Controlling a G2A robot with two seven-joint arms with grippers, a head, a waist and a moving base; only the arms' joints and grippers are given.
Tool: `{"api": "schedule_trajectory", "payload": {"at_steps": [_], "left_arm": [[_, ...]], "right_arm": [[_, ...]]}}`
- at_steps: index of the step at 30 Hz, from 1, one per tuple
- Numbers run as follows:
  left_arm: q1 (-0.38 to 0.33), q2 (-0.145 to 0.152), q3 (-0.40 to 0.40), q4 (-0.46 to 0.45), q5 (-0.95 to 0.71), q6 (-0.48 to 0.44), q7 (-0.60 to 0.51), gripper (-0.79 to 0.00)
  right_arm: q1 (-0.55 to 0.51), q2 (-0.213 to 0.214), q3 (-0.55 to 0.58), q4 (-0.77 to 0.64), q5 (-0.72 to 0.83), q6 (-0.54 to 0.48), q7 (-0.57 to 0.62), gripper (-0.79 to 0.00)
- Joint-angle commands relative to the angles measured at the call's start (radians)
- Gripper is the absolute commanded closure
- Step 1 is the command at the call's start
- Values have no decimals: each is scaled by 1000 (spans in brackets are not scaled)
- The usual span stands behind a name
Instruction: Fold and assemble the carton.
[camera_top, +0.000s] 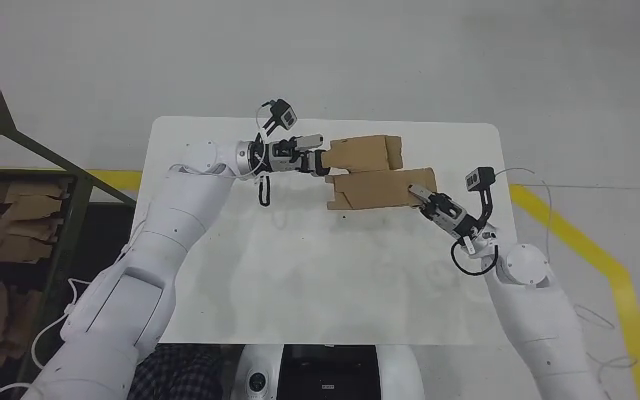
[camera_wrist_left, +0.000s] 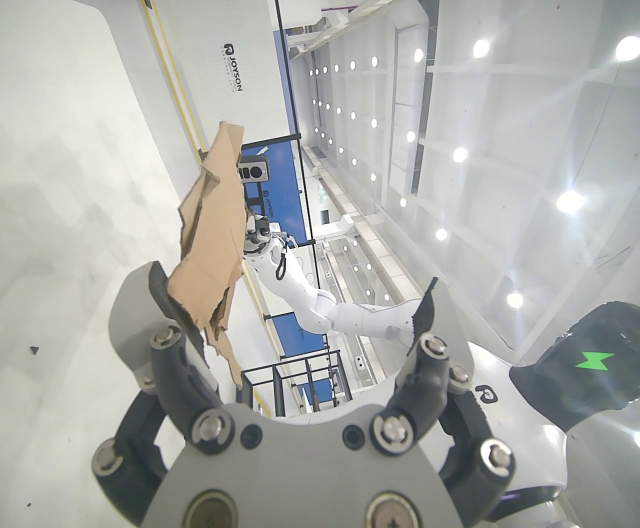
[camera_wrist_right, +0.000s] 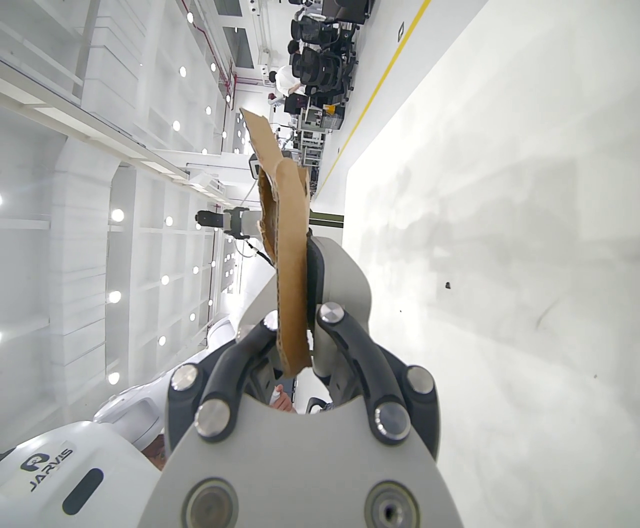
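The flattened brown carton (camera_top: 380, 187) sits over the far half of the white counter (camera_top: 300, 290). The right tool (camera_top: 425, 197) is clamped on its right end. The left tool (camera_top: 322, 160) is spread wide at its left end, one finger touching the cardboard.

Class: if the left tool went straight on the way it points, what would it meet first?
Most likely the carton: the left tool points at its end, with one finger beside it.

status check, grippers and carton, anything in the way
Right gripper shut on carton end. Left gripper open, one finger against the other end. Carton not yet assembled, over the table.
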Motion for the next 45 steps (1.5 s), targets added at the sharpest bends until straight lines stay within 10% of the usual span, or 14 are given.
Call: {"api": "schedule_trajectory", "payload": {"at_steps": [1,45], "left_arm": [[-1,-1,-3,-3,0,1,-1,-785],[-36,-35,22,31,119,-5,78,-785]], "right_arm": [[-2,1,1,1,-26,-1,-14,0],[-54,9,-1,-121,-211,19,-127,0]]}}
